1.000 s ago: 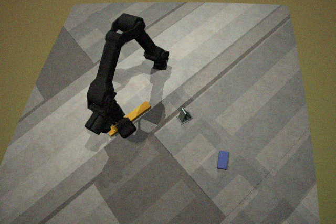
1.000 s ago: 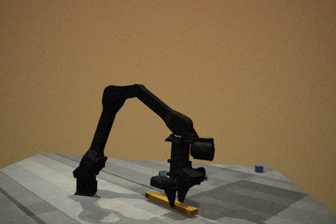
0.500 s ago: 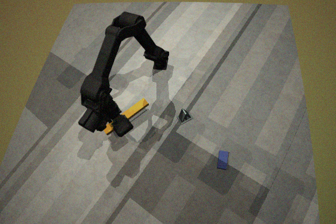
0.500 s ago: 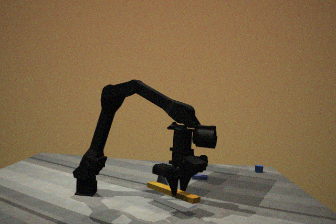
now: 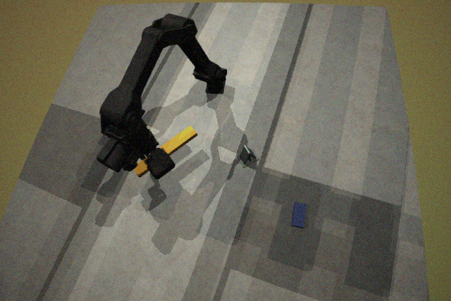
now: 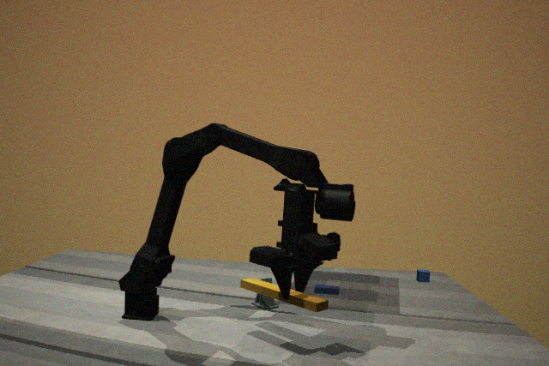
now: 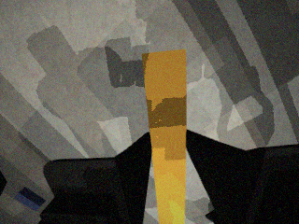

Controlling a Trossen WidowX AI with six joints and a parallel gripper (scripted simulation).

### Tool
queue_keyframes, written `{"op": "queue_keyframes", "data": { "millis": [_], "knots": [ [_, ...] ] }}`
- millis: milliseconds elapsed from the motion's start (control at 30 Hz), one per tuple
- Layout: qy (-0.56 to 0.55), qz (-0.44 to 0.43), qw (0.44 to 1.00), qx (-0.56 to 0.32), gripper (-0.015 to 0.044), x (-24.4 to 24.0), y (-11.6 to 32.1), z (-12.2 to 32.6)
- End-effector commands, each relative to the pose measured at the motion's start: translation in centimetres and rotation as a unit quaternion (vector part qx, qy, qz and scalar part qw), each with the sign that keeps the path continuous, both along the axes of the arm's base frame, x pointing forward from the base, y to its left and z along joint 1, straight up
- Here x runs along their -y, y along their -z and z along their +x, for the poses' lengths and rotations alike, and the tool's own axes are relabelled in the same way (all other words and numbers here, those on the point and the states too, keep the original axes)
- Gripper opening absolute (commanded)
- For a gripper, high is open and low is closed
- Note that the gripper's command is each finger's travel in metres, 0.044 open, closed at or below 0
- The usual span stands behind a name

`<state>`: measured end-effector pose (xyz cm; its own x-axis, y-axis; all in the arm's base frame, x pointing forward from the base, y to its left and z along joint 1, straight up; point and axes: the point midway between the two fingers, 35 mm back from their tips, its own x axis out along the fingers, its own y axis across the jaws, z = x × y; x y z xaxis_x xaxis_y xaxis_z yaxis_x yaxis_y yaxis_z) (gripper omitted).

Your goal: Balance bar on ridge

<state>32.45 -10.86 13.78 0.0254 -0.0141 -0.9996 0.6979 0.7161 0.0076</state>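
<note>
The yellow bar (image 5: 182, 139) (image 6: 262, 285) (image 7: 169, 79) is held above the table, roughly level, with its shadow apart from it on the table. My gripper (image 6: 293, 294) (image 7: 166, 134) is shut on the bar near its middle, one finger on each long side; the fingertips are mostly hidden in the top view. The small grey-green ridge (image 5: 248, 156) (image 6: 265, 300) stands on the table, to the right of the bar in the top view and partly behind it in the exterior view. The bar is apart from the ridge.
A flat blue block (image 5: 299, 214) (image 6: 327, 289) (image 7: 30, 198) lies on the table beyond the ridge, to the lower right in the top view. A small blue cube (image 6: 423, 275) is at the far right in the exterior view. Arm shadows cross the striped tabletop.
</note>
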Motion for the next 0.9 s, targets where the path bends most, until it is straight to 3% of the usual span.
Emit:
{"op": "queue_keyframes", "data": {
  "millis": [0,333,867],
  "knots": [
    [0.002,0.001,1.0,0.004,0.0,-0.1,-1.3,-0.1],
    [0.004,0.002,1.0,0.004,0.0,-0.5,-3.1,-0.4],
    [0.024,0.006,1.0,0.005,0.0,-6.8,-3.2,0.3]
  ]
}}
